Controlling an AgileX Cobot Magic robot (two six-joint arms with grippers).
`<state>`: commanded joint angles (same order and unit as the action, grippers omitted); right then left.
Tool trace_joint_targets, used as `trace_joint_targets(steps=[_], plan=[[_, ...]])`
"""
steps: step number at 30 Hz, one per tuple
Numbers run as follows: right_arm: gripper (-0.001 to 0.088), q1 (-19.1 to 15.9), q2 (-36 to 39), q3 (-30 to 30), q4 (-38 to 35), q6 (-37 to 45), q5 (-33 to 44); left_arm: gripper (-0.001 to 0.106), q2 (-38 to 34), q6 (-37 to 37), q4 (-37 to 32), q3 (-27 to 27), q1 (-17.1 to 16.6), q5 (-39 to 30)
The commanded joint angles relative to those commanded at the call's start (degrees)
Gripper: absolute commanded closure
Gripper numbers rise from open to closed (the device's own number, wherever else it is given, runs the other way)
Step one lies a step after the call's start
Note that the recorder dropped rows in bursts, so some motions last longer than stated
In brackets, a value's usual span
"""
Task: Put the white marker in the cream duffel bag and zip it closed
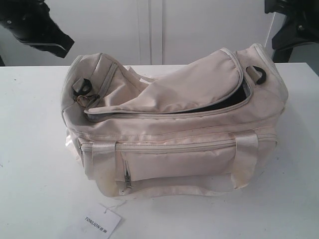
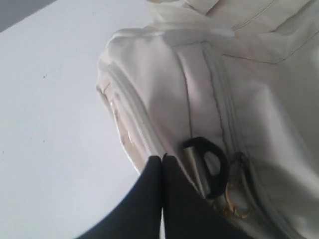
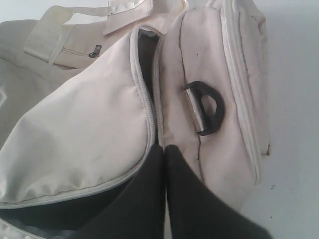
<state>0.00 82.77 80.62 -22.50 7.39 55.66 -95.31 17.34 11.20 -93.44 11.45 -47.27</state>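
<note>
The cream duffel bag [image 1: 174, 134] lies on the white table, its curved top flap [image 1: 194, 84] partly unzipped, with dark lining showing in the gap [image 1: 227, 104]. The white marker is out of view. My left gripper [image 2: 162, 158] is shut with nothing in it, above the bag's left end [image 2: 164, 74] near a black D-ring [image 2: 212, 167]. My right gripper [image 3: 164, 148] is also shut and empty, hanging over the bag's right end by the zip line [image 3: 149, 104] and another D-ring [image 3: 207, 107]. In the exterior view both arms [image 1: 37, 25] [image 1: 294, 22] sit high at the top corners.
A white paper hang tag [image 1: 102, 220] lies on the table in front of the bag. The bag's front pocket zip [image 1: 127, 174] and strap handles [image 1: 246, 144] face the near edge. White table [image 1: 35, 174] surrounds the bag.
</note>
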Motion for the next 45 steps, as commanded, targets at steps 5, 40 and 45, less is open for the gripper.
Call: trace_joint_targets(steps=[5,40,45], plan=[[0.0868,0.0,0.0,0.0,0.0,0.0,0.0,0.105,-0.1,-0.9,1.6,0.0,-1.2,-2.2],[0.0868,0.0,0.0,0.0,0.0,0.0,0.0,0.051,-8.1,-1.0,9.0,0.0,-1.2,-2.5],[0.0868,0.0,0.0,0.0,0.0,0.0,-0.1,0.051,-8.1,-1.0,9.6,0.1,-1.2,-2.4]])
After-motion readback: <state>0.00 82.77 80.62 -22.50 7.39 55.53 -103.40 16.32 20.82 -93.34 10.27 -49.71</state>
